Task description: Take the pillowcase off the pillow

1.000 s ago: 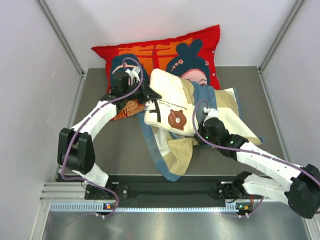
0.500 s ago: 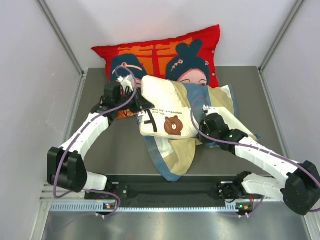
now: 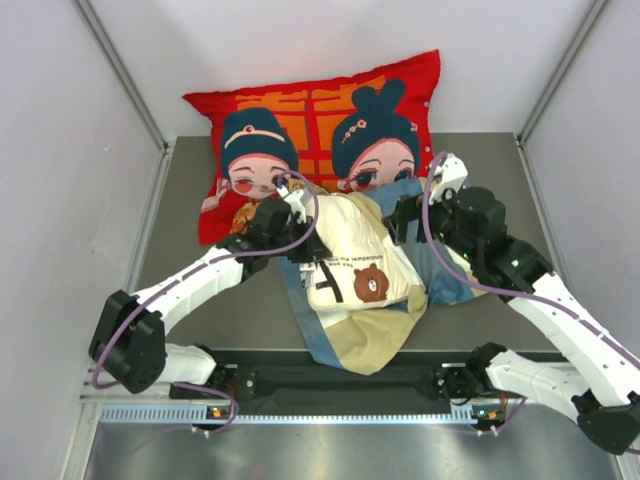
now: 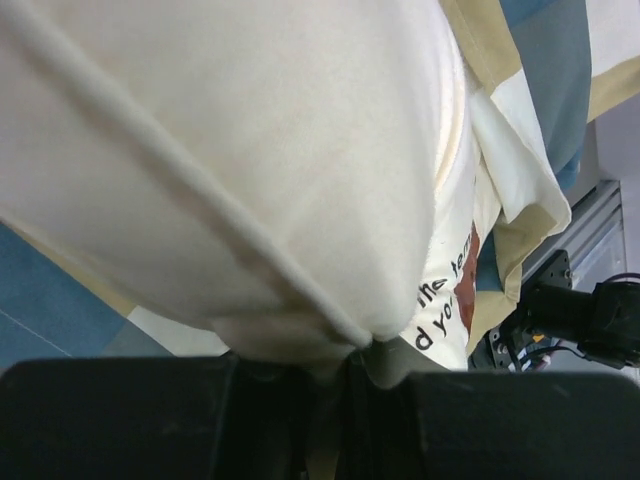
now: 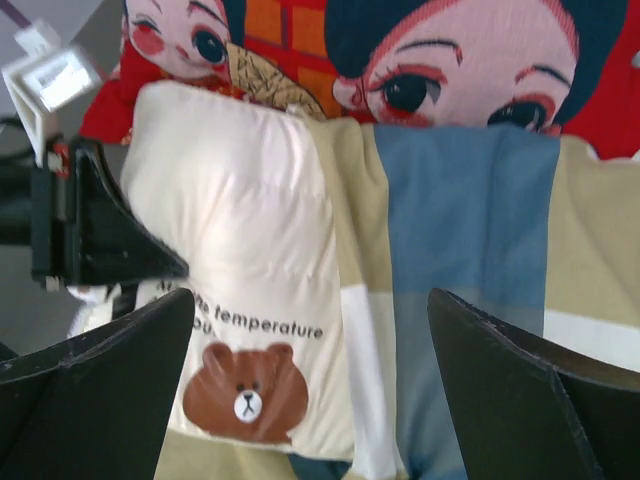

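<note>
At the left of the overhead view, the white-shelled left arm reaches across the dark grey table mat (image 3: pixel 200 190), and the left gripper (image 3: pixel 300 242) meets the left end of the pillow (image 3: pixel 355 255). In the left wrist view its black fingers (image 4: pixel 150 410) are clenched on a puckered corner of the pillow's smooth cream cloth (image 4: pixel 250 150), which bulges plump above them with a piped seam running across. The pillow lies face up, brown bear print and dark lettering toward the near edge, on the limp pillowcase (image 3: pixel 365 340). That case is thin woven cloth in large blue, tan and cream blocks, and it spreads out beneath the pillow and to its right in soft folds. Whether the pillow's right end is tucked inside the case cannot be told. Behind both, a large red cushion (image 3: pixel 320 100) with two cartoon faces leans against the back wall. Further right, the right gripper (image 3: pixel 405 215) hangs over the case's blue block (image 5: pixel 460 230), its wedge-shaped fingers (image 5: pixel 90 400) spread wide and grasping nothing.
</note>
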Action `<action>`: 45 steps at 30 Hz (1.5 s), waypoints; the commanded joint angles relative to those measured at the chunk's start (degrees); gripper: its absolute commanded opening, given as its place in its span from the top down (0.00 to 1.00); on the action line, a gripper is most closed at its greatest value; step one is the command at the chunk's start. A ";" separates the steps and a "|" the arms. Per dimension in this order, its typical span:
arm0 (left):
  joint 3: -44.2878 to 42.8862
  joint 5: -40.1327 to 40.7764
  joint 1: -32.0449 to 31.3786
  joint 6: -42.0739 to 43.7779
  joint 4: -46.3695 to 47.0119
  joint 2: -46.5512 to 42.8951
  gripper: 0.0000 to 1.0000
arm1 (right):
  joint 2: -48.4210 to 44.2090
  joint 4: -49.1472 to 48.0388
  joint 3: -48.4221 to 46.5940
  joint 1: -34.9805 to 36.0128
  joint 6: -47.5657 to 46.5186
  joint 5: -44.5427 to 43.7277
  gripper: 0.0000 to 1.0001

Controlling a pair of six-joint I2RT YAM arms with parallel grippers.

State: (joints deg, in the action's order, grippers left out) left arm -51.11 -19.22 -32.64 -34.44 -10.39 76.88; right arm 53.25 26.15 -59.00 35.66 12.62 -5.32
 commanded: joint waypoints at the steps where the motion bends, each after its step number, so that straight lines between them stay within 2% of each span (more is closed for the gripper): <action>1: 1.19 2.96 -4.35 1.91 2.04 -1.11 1.00 | 5.08 -4.42 -4.19 -0.59 -3.66 0.22 0.00; 9: 7.16 3.31 -7.78 -0.37 3.71 -6.29 1.00 | 18.19 -18.76 -4.98 -3.66 -1.90 7.86 0.00; 15: 9.45 2.26 -9.01 -0.20 3.71 -9.55 1.00 | 28.38 -25.61 -5.16 -6.83 -1.72 8.92 0.00; 25: 8.66 2.52 -10.69 1.39 3.01 -8.68 1.00 | 45.08 -23.61 -8.06 -7.27 -2.60 7.17 0.02; 27: 8.75 2.96 -10.69 1.56 2.92 -8.68 1.00 | 45.97 -22.90 -6.66 -7.27 -2.17 5.77 0.19; 28: 8.84 3.40 -10.69 1.65 2.92 -8.59 1.00 | 46.06 -22.29 -6.13 -7.36 -2.16 5.50 0.34; 30: 8.84 3.40 -10.69 1.83 3.01 -7.81 1.00 | 46.06 -21.67 -5.25 -8.06 -2.08 5.50 0.47; 33: 8.84 3.75 -10.69 1.39 2.92 -7.10 1.00 | 45.54 -20.27 -5.07 -9.64 -1.99 4.11 0.83; 34: 8.75 3.93 -10.69 1.21 2.92 -7.10 1.00 | 45.27 -20.00 -5.07 -10.17 -1.55 3.66 1.00; 45: 2.34 10.78 -10.69 2.53 -8.50 -17.37 1.00 | 42.81 -17.28 -6.47 -22.82 0.30 3.21 1.00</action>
State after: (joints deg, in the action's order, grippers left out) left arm -44.84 -9.96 -42.94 -34.68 -12.10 65.67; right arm 98.19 6.07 -64.86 17.02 13.34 2.00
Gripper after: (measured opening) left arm 0.169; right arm 0.008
